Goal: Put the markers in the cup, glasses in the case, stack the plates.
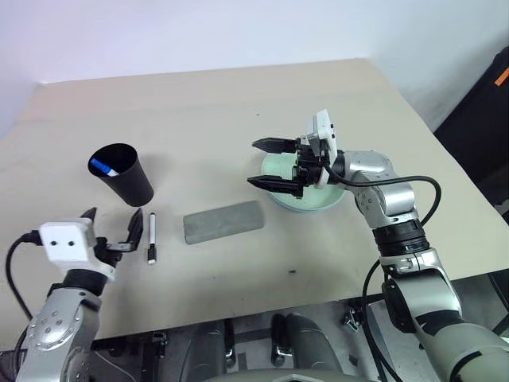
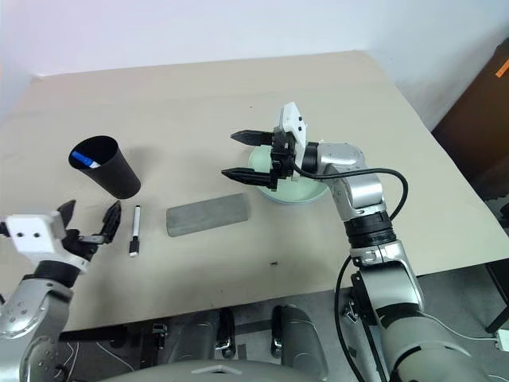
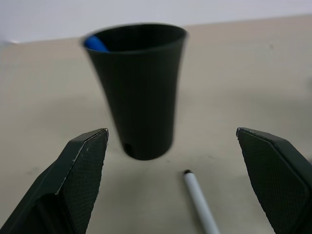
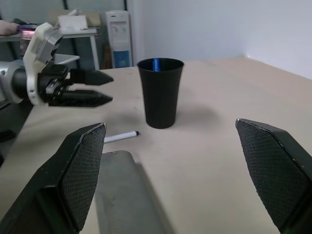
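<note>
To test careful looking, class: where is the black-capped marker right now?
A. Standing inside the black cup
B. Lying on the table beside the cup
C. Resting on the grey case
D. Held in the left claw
B: the black-capped marker lies flat on the table next to the cup, with the open left claw near it but apart.

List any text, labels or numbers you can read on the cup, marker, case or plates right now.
None can be read.
cup: plain black, no print.
marker on the table: any print on the barrel too small to read.
case: plain grey.
plates: no markings visible.
</note>
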You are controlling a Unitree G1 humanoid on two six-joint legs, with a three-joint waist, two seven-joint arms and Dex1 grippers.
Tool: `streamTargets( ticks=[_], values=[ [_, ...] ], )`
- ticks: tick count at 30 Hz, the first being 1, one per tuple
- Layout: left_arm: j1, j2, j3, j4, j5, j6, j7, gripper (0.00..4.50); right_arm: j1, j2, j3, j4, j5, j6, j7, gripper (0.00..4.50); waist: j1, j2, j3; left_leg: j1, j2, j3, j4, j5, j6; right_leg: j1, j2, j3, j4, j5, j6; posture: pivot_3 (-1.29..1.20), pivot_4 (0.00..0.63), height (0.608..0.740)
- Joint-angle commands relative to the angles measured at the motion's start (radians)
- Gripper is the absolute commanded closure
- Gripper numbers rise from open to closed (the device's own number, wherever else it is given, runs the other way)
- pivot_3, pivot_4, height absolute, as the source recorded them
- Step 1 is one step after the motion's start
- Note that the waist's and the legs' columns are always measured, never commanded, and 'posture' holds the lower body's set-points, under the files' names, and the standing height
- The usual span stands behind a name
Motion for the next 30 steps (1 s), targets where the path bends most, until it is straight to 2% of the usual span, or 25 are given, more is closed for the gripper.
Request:
streamTargets(
  ticks=[1, 6, 10, 16, 19, 23, 26, 30],
  values=[
    [-0.034, 0.006, -0.022, -0.022, 0.034, 0.090, 0.055, 0.08, 0.001, -0.006, -0.014, -0.047, 0.007, -0.006, -0.016, 0.00, 0.000, 0.000, 0.000, 0.000, 0.000, 0.000, 0.000, 0.000, 0.000, 0.000, 0.000, 0.000, 0.000, 0.000, 0.000, 0.00, 0.150, 0.740],
    [-0.058, 0.012, -0.038, -0.077, 0.060, 0.436, 0.179, 0.08, 0.007, -0.010, -0.013, -0.048, 0.000, -0.012, -0.034, 0.00, -0.002, 0.000, 0.000, 0.000, 0.000, 0.000, 0.000, 0.000, 0.000, 0.000, 0.000, 0.000, 0.000, 0.002, 0.003, 0.00, 0.150, 0.740],
    [-0.147, -0.007, -0.012, -0.117, 0.034, 0.662, 0.236, 0.08, 0.005, -0.009, -0.009, -0.039, -0.005, -0.018, -0.039, 0.00, 0.001, 0.000, 0.000, 0.000, 0.000, 0.000, 0.000, 0.000, 0.000, 0.000, 0.001, 0.000, 0.001, 0.002, 0.003, 0.00, 0.150, 0.740],
    [-0.223, 0.023, -0.021, -0.152, 0.053, 0.824, 0.234, 0.08, -0.001, -0.002, -0.003, -0.035, -0.012, -0.020, -0.046, 0.00, -0.001, 0.000, 0.000, 0.000, 0.000, 0.000, 0.001, 0.000, 0.000, 0.001, 0.001, 0.000, 0.001, 0.002, 0.003, 0.00, 0.150, 0.740],
    [-0.267, -0.004, -0.029, -0.183, 0.059, 0.989, 0.254, 0.08, -0.002, -0.001, -0.002, -0.027, -0.019, -0.032, -0.051, 0.00, 0.000, 0.000, 0.000, 0.000, 0.000, 0.000, 0.000, 0.000, 0.000, 0.000, 0.001, 0.000, 0.001, 0.002, 0.003, 0.00, 0.150, 0.740],
    [-0.308, -0.033, -0.018, -0.212, 0.060, 1.097, 0.234, 0.08, -0.004, 0.000, -0.005, -0.026, -0.022, -0.042, -0.055, 0.00, 0.000, 0.000, 0.000, 0.000, 0.000, 0.000, 0.000, 0.000, 0.000, 0.001, 0.001, 0.000, 0.001, 0.002, 0.003, 0.00, 0.150, 0.740],
    [-0.330, -0.043, 0.013, -0.207, 0.076, 1.134, 0.220, 0.65, -0.006, -0.001, -0.003, -0.020, -0.031, -0.053, -0.061, 0.00, 0.000, 0.000, 0.000, 0.000, 0.000, 0.000, 0.000, 0.000, 0.000, 0.001, 0.001, 0.000, 0.001, 0.002, 0.003, 0.00, 0.150, 0.740],
    [-0.355, -0.049, 0.030, -0.212, 0.084, 1.199, 0.191, 2.05, -0.006, 0.000, -0.005, -0.012, -0.041, -0.067, -0.068, 0.00, -0.002, 0.000, 0.000, 0.001, 0.000, 0.000, 0.000, 0.000, 0.000, 0.001, 0.001, 0.000, 0.001, 0.002, 0.003, 0.00, 0.150, 0.740]
  ],
)
